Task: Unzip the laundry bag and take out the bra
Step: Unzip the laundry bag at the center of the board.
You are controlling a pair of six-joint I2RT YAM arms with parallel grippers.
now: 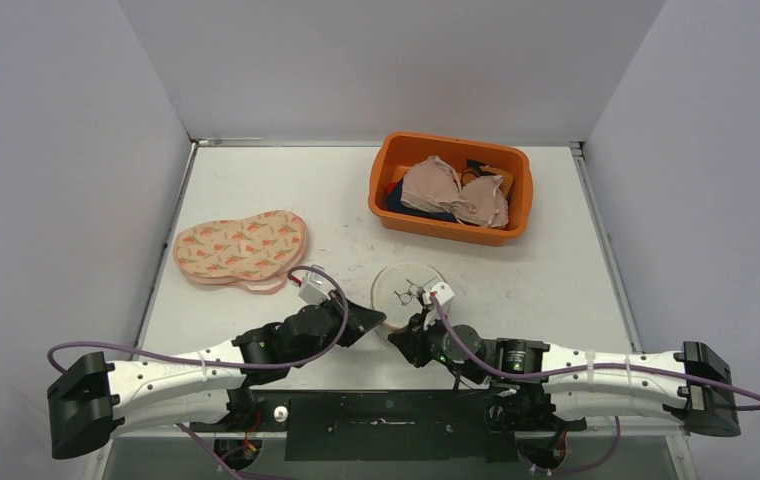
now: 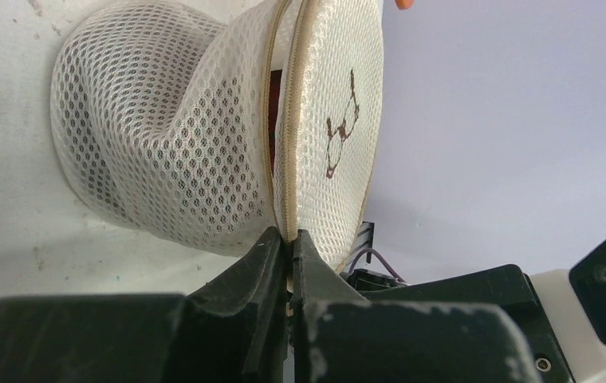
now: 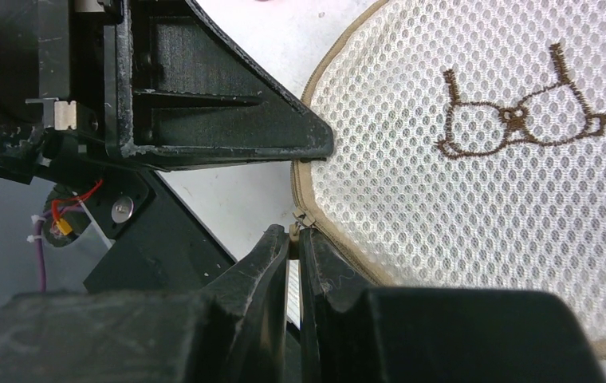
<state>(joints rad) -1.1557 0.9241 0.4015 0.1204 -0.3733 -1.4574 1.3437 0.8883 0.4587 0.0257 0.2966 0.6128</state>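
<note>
Two grippers meet at the round white mesh laundry bag [image 1: 408, 285], lying near-centre on the table [image 1: 556, 290]; left gripper [image 1: 381, 318] at its left edge, right gripper [image 1: 398, 338] at its near edge.

Left wrist: fingers [image 2: 266, 271] together, pinching the tan zip [image 2: 284, 120] seam; the zip gapes slightly, dark red inside.

Right wrist: fingers [image 3: 268, 263] clamped on the tan tab at the bag's rim. Brown stitched bra motif [image 3: 515, 120] on top.
</note>
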